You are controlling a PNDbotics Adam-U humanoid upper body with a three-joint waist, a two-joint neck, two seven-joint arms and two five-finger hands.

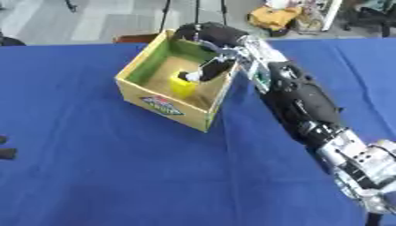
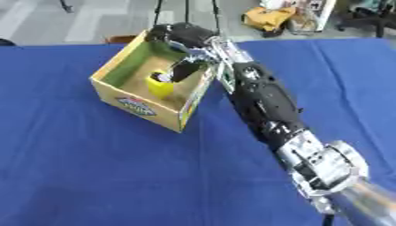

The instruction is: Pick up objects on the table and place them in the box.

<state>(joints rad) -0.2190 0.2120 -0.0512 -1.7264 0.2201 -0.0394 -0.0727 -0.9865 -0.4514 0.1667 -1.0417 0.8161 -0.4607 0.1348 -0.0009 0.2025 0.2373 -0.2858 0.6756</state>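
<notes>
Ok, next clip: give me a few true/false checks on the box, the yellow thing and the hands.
1. The right hand reaches into the box. True.
2. The yellow object lies on the blue cloth outside the box. False: it is inside the box, under the hand.
3. The box stands open at the top. True.
4. The box lies tipped on its side. False: it stands upright on the blue tablecloth.
</notes>
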